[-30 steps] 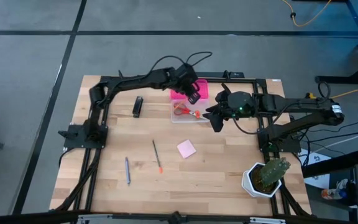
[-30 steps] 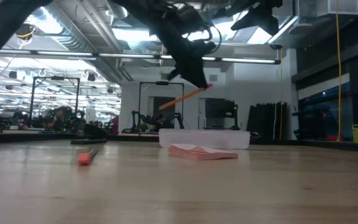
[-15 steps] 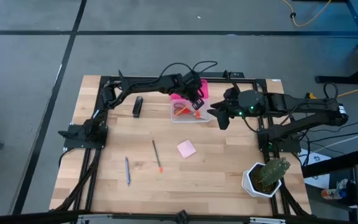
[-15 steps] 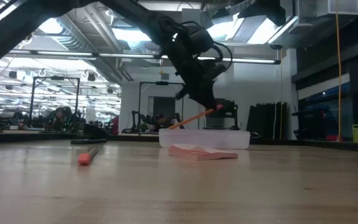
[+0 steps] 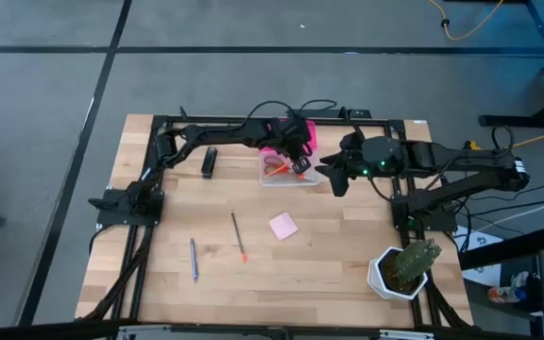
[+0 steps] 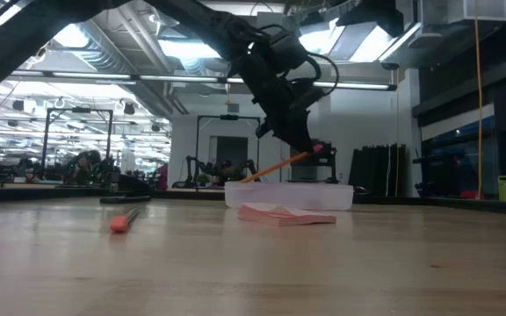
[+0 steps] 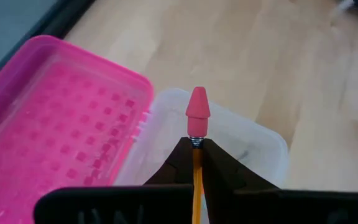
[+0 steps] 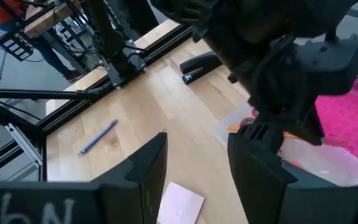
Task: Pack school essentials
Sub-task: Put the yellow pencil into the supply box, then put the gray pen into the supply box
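My left gripper (image 5: 297, 162) hovers over the clear box (image 5: 286, 177), shut on an orange pencil (image 6: 271, 167) with a pink eraser (image 7: 197, 111). Red-handled scissors (image 5: 274, 168) lie inside the box, and its pink lid (image 5: 274, 144) lies open on the far side. My right gripper (image 5: 333, 182) is open and empty, just right of the box. On the table lie a pink notepad (image 5: 283, 226), a slim pen with an orange tip (image 5: 238, 236), a bluish pen (image 5: 194, 259) and a black oblong item (image 5: 210, 161). My left gripper pinches the pencil between its two fingers (image 7: 213, 163), just below the metal band at the eraser end (image 7: 196, 142). The fingers slant down from above. The pencil is tilted, eraser end up. Its point (image 6: 240, 178) hangs just above the box rim.
A cactus in a white pot (image 5: 406, 267) stands at the table's near right corner. Black frame rails (image 5: 149, 170) run along the left, far and right edges. The two grippers are close together over the box's right end. Bare wood (image 5: 338, 264) lies near the notepad.
My left gripper has moved down and toward the near right, from over the pink lid to over the clear box, carrying the pencil along. The pencil now hangs lower, with its point close to the box rim. My right arm has drawn back slightly toward the right.
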